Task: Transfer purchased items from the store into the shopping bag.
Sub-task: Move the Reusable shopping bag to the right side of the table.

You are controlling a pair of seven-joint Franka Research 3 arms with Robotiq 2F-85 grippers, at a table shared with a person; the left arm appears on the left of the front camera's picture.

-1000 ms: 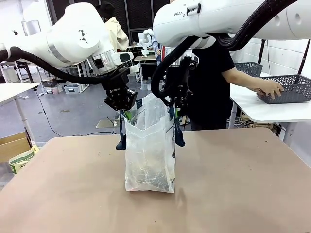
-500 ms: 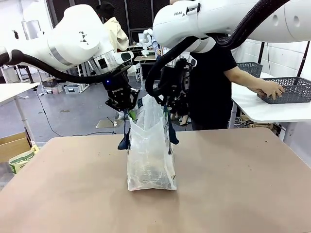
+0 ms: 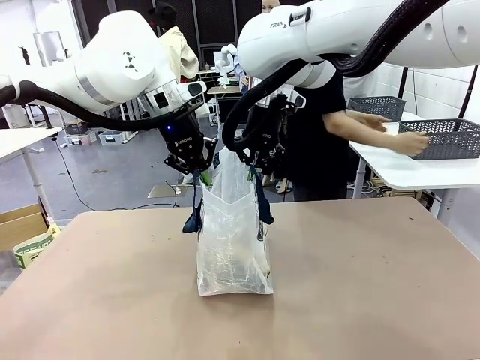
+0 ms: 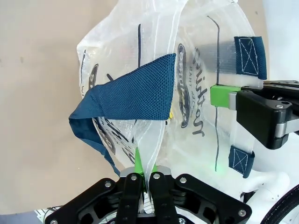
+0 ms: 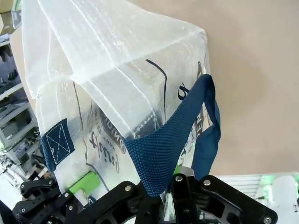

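Note:
The shopping bag (image 3: pixel 232 247) stands upright mid-table, translucent white with navy handles. My left gripper (image 3: pixel 196 171) is shut on its left rim, and the left wrist view shows its green pads (image 4: pixel 138 161) pinching the plastic below a drooping blue handle (image 4: pixel 131 98). My right gripper (image 3: pixel 255 161) is shut on the opposite rim; its wrist view shows the bag (image 5: pixel 107 70) and a handle (image 5: pixel 182 135) draped over the fingers. The store (image 3: pixel 444 137), a dark grey lattice basket, sits on a white side table at far right with a person's hands on it. The purchased items are hidden.
The brown tabletop (image 3: pixel 360 285) spreads bare around the bag. A second grey basket (image 3: pixel 382 105) sits behind the person's arm. The person stands beyond the table's far edge, right of the bag. A cardboard box (image 3: pixel 21 225) lies on the floor at left.
Both grippers have shifted slightly sideways with the bag's rim, staying at about the same height. The person's hands have shifted at the grey basket.

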